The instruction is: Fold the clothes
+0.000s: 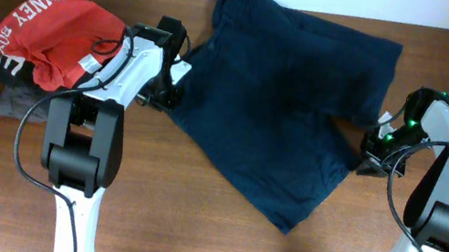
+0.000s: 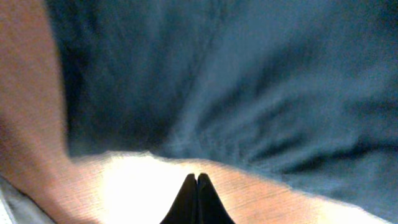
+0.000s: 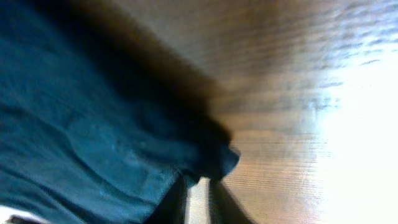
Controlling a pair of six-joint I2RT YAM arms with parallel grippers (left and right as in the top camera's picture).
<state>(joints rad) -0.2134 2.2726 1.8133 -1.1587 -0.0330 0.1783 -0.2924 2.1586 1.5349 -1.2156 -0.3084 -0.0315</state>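
Clothes (image 1: 283, 109): one dark navy garment, lying opened out and slightly askew on the wooden table (image 1: 187, 231). Its top hem reaches the table's far edge, and one lower corner points toward the robot's side.
Cloth surface: plain, with no print. It has soft creases, and a seam line shows in the left wrist view.
Left gripper (image 2: 197, 177): low over bare wood, just beside the left edge of the clothes. The jaws are pressed together, tip against tip, with nothing visible between them. The cloth's edge lies just beyond the tips and does not touch them.
Right gripper (image 3: 199, 185): low at the right edge of the clothes, by a bunched corner of the cloth. The fingers (image 3: 171, 208) stand close together with a slim strip of wood showing between them. The corner sits right at the tips, but the view is blurred and I cannot tell whether the cloth is pinched.
Red garment (image 1: 53, 22): crumpled, with white lettering. It lies well to the left of the clothes, beyond the left arm, and does not touch them.
Grey garment (image 1: 20, 104): partly under the red one, also well to the left of the clothes.
Glare: bright patches on the wood beside the clothes in both wrist views.
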